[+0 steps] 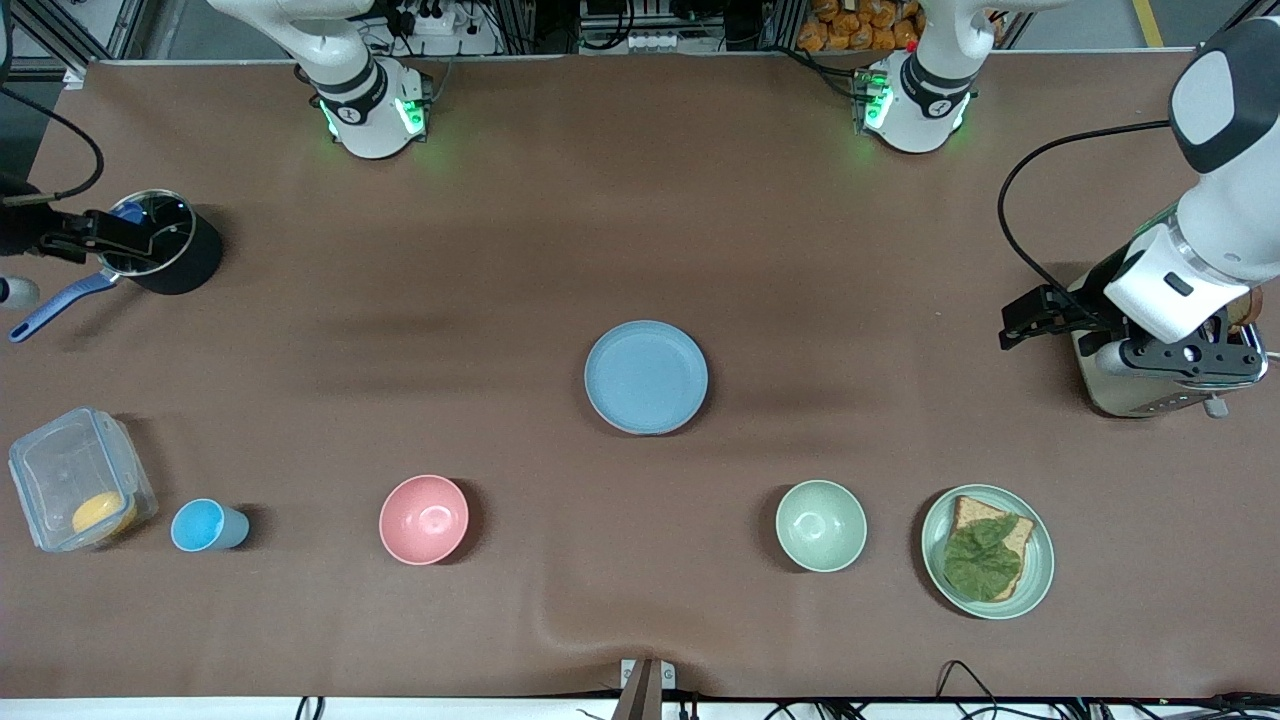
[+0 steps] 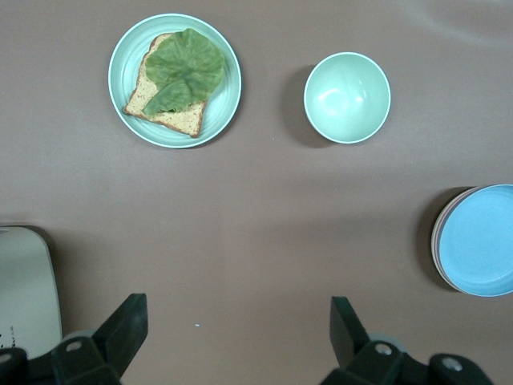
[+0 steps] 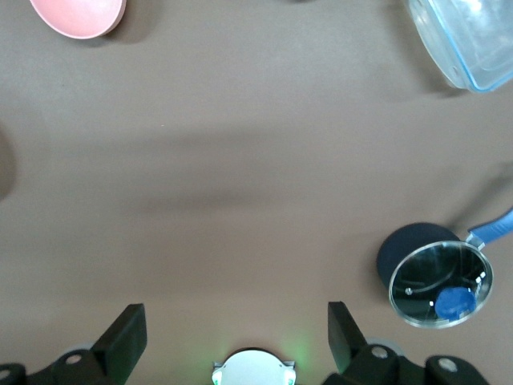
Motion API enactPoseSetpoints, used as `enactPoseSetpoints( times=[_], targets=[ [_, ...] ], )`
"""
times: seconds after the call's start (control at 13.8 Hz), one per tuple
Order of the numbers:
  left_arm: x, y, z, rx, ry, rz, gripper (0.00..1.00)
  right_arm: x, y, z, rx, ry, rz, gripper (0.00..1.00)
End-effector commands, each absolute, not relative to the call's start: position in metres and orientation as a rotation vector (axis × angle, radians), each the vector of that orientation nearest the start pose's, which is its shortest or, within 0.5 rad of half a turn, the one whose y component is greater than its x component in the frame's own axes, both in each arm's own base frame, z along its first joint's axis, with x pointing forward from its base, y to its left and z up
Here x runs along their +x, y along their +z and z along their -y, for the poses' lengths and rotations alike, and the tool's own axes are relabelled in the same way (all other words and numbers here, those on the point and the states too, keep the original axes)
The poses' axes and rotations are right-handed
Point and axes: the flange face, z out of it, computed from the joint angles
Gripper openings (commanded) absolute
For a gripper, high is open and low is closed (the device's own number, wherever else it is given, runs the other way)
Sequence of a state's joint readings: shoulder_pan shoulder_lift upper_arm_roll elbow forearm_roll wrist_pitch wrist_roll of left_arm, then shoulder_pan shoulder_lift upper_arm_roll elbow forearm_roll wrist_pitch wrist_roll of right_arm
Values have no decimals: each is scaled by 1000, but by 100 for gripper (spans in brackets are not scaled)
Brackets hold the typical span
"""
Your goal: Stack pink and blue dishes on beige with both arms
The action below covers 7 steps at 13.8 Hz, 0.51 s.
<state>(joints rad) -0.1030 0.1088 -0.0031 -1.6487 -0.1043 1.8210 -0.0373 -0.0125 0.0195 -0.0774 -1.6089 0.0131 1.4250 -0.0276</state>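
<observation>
The pastel blue plate (image 1: 646, 377) lies in the middle of the table, on top of a stack. In the left wrist view a thin pinkish-beige rim (image 2: 437, 241) shows under the blue plate (image 2: 481, 241); the pink and beige plates are otherwise hidden. My left gripper (image 1: 1015, 325) hangs open and empty (image 2: 236, 313) beside the toaster at the left arm's end of the table, apart from the stack. Over the pot at the right arm's end, my right gripper (image 1: 110, 238) is also open and empty (image 3: 234, 314).
Along the edge nearest the front camera stand a clear container (image 1: 80, 490), a small blue cup (image 1: 205, 525), a pink bowl (image 1: 424, 519), a green bowl (image 1: 821, 525) and a green plate with bread and a leaf (image 1: 987, 551). A lidded pot (image 1: 160, 240) and a toaster (image 1: 1160, 375) sit at the table's ends.
</observation>
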Motion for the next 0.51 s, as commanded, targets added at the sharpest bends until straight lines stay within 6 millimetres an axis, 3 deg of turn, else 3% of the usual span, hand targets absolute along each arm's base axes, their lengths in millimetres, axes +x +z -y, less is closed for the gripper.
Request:
enactPoseSetpoints(
  times=[0.0,0.44],
  targets=[
    [599,554,66,-3253,-64,-33,100,539,589,45,-3146,314,-140,100],
    [598,565,66,-3198,-69,-52,100,547,600,37,-3155,239,-104,100]
  ],
)
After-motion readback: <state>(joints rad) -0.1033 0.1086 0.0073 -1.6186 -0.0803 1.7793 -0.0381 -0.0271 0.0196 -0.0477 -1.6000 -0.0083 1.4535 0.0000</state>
